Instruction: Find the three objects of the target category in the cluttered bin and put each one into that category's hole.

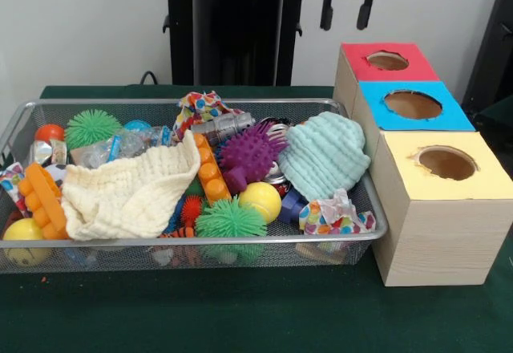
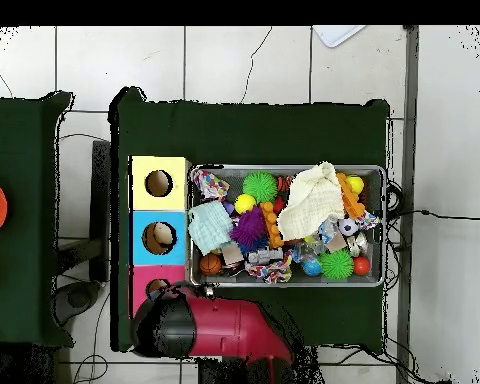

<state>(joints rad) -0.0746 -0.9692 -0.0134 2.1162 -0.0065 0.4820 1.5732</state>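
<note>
The silver wire-mesh bin [image 1: 192, 245] lies on the green table, full of toys. One dotted white cloth piece [image 1: 337, 217] lies in its front right corner, next to the yellow-topped box. A second [image 1: 200, 106] sits at the back middle. A third [image 1: 10, 180] shows at the bin's left edge. They also show in the overhead view [image 2: 210, 183] [image 2: 274, 268] [image 2: 369, 220]. The yellow box's hole [image 1: 446, 162] [image 2: 158, 183] is unobstructed. My gripper [image 1: 346, 12] hangs open and empty high behind the red-topped box. In the overhead view the red arm [image 2: 219, 330] covers it.
A cream knit cloth [image 1: 128, 192] and a mint knit cloth [image 1: 325, 154] cover toys in the bin. A purple spiky ball [image 1: 248, 154], green spiky balls, a yellow ball [image 1: 260, 200] and orange bricks lie around. The blue-topped hole [image 1: 413, 104] and red-topped hole [image 1: 387, 60] sit behind the yellow one.
</note>
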